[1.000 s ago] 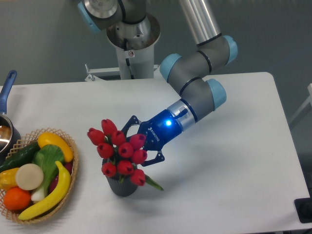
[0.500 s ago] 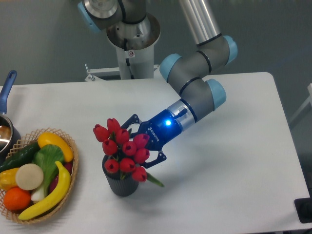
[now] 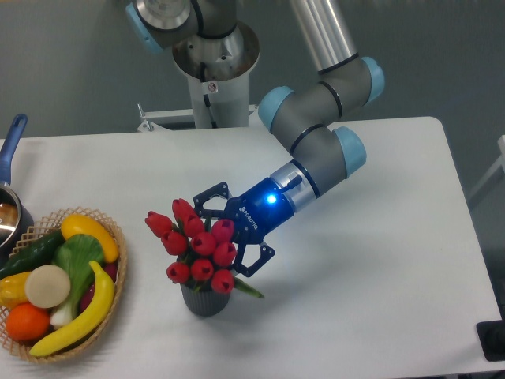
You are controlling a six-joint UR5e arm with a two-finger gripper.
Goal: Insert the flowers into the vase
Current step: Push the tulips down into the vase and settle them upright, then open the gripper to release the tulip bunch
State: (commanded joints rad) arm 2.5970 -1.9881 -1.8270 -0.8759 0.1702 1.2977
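Note:
The flowers [image 3: 196,246], a bunch of red tulip buds with green leaves, stand with their stems down in the vase [image 3: 207,302], a small dark grey ribbed cylinder near the table's front. The bunch leans a little to the left and hides the vase's rim. My gripper [image 3: 230,230] reaches in from the right, just behind the buds. Its jaws stand spread apart, one finger [image 3: 207,193] above the bunch and the other finger [image 3: 258,260] at its lower right. The stems are hidden inside the vase.
A woven basket [image 3: 118,251] of fruit and vegetables sits at the front left, close to the vase. A pot with a blue handle [image 3: 11,142] is at the left edge. The robot base [image 3: 213,71] stands at the back.
The jaws have spread wider. The bunch has sunk a little lower into the vase and tipped slightly left. The arm has hardly moved.

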